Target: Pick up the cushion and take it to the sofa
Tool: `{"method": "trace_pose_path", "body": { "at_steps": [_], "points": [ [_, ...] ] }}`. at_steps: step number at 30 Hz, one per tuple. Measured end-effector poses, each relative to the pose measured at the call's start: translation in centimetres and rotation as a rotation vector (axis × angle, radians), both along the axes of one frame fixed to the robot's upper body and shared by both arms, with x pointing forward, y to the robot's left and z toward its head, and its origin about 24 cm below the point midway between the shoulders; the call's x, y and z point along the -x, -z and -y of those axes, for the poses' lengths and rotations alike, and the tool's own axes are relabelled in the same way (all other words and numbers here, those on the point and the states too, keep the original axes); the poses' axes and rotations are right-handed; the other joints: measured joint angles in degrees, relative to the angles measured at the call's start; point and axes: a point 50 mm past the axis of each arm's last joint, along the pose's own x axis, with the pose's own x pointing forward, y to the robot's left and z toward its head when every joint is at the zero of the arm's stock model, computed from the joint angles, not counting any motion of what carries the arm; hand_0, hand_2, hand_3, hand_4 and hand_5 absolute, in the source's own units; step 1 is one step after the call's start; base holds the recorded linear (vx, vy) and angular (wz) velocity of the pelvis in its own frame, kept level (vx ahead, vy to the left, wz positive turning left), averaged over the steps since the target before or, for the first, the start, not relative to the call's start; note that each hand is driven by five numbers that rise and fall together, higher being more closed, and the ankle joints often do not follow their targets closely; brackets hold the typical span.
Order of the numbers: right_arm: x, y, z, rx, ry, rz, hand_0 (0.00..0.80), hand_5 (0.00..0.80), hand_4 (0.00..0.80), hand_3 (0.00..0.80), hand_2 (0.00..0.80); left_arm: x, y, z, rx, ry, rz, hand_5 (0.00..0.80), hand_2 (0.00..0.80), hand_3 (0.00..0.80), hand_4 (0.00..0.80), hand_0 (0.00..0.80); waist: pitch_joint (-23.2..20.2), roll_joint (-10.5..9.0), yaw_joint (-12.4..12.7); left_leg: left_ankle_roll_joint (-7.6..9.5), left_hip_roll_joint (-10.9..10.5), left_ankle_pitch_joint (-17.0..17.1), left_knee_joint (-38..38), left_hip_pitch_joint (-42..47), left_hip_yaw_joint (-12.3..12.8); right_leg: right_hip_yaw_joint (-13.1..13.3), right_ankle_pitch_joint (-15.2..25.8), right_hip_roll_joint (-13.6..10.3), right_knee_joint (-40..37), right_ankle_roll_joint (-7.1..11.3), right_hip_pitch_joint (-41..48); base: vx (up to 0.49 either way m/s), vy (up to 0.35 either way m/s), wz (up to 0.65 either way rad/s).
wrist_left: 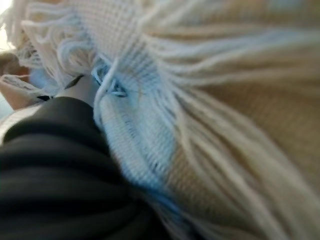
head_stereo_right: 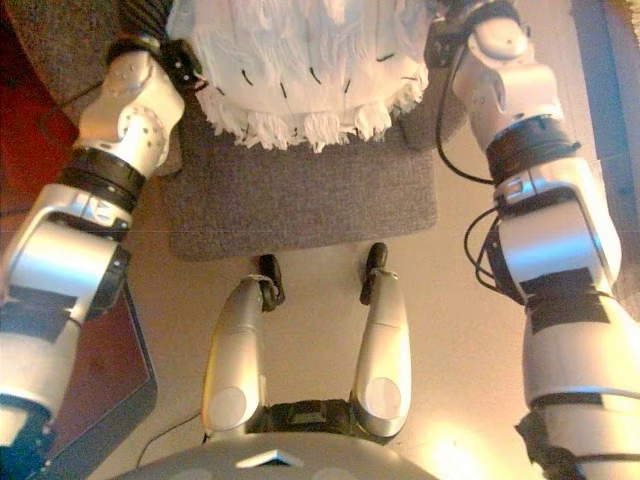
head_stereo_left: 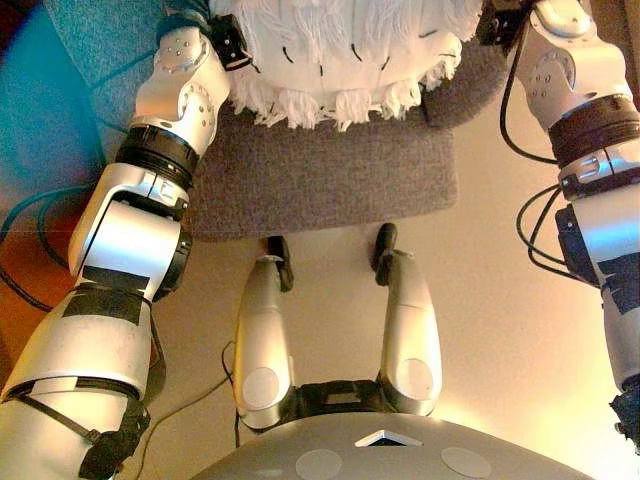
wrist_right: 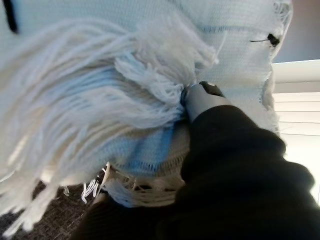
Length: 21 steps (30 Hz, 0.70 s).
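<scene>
Pressing against opposite flanks of the white fringed cushion (head_stereo_left: 340,50), the left hand (wrist_left: 65,165) and right hand (wrist_right: 235,165) are buried in its tassels, so whether their fingers are spread or curled cannot be told; only a silver thumb tip shows at the right. The cushion sits between both arms above a grey sofa seat (head_stereo_left: 320,180), its fringe overhanging the fabric. Pale bare floor (head_stereo_left: 500,330) lies beyond the seat's near edge

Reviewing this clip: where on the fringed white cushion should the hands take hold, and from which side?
At its two opposite ends, one hand from each side. The cushion is wide and soft, with loose fringe that gives no firm hold, so pressing inward on the body is likely safest. The left hand and right hand already flank it.
</scene>
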Motion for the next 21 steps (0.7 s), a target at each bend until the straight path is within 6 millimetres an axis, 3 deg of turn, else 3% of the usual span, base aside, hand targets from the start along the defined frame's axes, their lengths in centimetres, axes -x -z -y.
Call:
{"method": "trace_pose_path", "body": {
  "at_steps": [2, 3, 4, 5, 21],
  "points": [
    [0.0, -0.1, -0.1, -0.002, -0.001, 0.0, 0.8, 0.8, 0.8, 0.8, 0.8, 0.0, -0.1, -0.1, 0.0, -0.001, 0.002, 0.8, 0.8, 0.8, 0.8, 0.8, 0.0, 0.45, -0.02, -0.07, 0.2, -0.06, 0.73, -0.69, -0.15, 0.12, -0.17, 0.01, 0.75, -0.12, -0.66, 0.0, 0.0, 0.0],
    [0.0, -0.1, -0.1, -0.009, -0.003, -0.002, 0.8, 0.8, 0.8, 0.8, 0.8, 0.0, -0.1, -0.1, 0.002, -0.001, 0.002, 0.715, 0.715, 0.715, 0.715, 0.715, -0.01, 0.48, -0.01, -0.08, 0.21, -0.06, 0.87, -0.85, -0.16, 0.19, -0.29, -0.03, 1.09, -0.18, -0.91, 0.0, 0.0, 0.0],
    [0.0, -0.1, -0.1, -0.02, -0.007, -0.003, 0.584, 0.584, 0.584, 0.584, 0.584, 0.0, -0.1, -0.1, 0.005, -0.002, 0.003, 0.276, 0.276, 0.276, 0.276, 0.276, -0.02, 0.51, -0.01, -0.08, 0.26, -0.06, 1.07, -1.05, -0.19, 0.21, -0.39, -0.06, 1.47, -0.26, -1.21, 0.0, 0.0, 0.0],
    [0.0, -0.1, -0.1, -0.035, -0.01, -0.002, 0.0, 0.0, 0.0, 0.0, 0.0, 0.0, -0.2, -0.1, 0.009, -0.005, 0.004, 0.0, 0.0, 0.0, 0.0, 0.0, -0.04, 0.54, -0.03, -0.11, 0.29, -0.1, 1.4, -1.39, -0.27, 0.26, -0.57, -0.09, 1.99, -0.34, -1.65, 0.0, 0.0, 0.0],
    [-0.2, 0.2, 1.1, -0.107, 0.102, 0.012, 0.0, 0.0, 0.0, 0.0, 0.0, 0.3, -1.6, -2.2, 0.031, -0.139, 0.051, 0.0, 0.0, 0.0, 0.0, 0.0, -0.07, 2.09, 0.11, -0.2, 0.27, 0.62, -0.68, 0.87, -0.11, -0.3, -0.82, -0.32, 1.65, -0.78, 0.06, 0.017, 0.005, 0.0]
  ]
}}
